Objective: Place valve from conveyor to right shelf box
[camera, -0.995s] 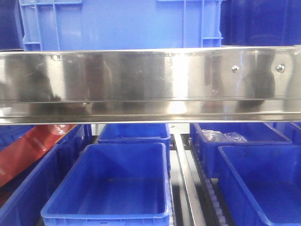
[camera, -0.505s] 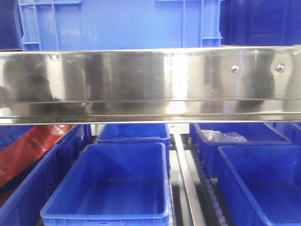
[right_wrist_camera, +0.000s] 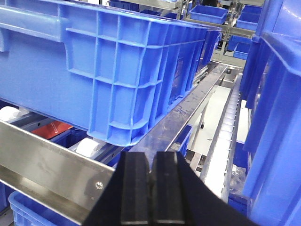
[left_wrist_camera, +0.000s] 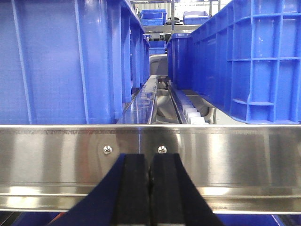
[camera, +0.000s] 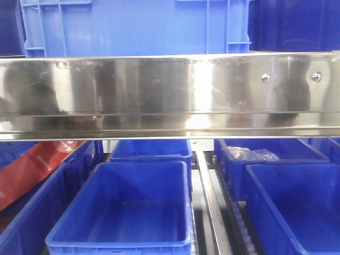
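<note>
No valve and no conveyor belt show in any view. My left gripper is shut and empty, its black pads together right in front of a steel shelf rail. My right gripper is shut and empty, raised in front of a steel shelf rail below a large blue box. Neither gripper shows in the front view. Blue shelf boxes stand below the steel shelf beam: one in the middle and one at the right, both looking empty.
A big blue box sits on the upper shelf. A box at the back right holds clear plastic bags. A red packet lies in the left box. Roller tracks run between tall blue boxes.
</note>
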### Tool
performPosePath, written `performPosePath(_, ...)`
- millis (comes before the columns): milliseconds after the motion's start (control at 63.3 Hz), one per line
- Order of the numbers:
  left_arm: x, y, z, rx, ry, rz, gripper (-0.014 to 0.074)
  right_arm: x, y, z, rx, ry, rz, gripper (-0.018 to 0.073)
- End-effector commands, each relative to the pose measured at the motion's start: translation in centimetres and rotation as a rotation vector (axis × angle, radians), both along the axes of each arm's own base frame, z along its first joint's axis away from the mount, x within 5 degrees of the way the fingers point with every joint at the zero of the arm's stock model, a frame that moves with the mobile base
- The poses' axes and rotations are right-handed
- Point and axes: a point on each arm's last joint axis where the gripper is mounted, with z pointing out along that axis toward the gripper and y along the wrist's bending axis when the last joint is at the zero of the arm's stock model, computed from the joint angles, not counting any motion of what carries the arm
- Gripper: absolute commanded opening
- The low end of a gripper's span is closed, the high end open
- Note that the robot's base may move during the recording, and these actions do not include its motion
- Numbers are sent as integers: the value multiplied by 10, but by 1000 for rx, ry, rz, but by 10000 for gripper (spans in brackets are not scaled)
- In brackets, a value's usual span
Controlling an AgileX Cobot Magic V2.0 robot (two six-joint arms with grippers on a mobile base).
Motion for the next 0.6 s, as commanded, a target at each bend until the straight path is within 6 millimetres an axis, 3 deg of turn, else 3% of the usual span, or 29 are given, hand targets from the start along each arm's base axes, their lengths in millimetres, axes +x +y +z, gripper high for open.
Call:
performPosePath(0, -1, 0, 2, -8, -24, 3, -111, -1, -1, 2, 20, -23, -5, -154)
performPosePath(300, -1, 0, 2, -8, -24, 3, -111, -20, -31, -14, 31, 17, -221, -154)
performPosePath(584, -1, 0, 2, -8, -24, 3, -111, -45, -48, -67, 94, -39, -402, -154)
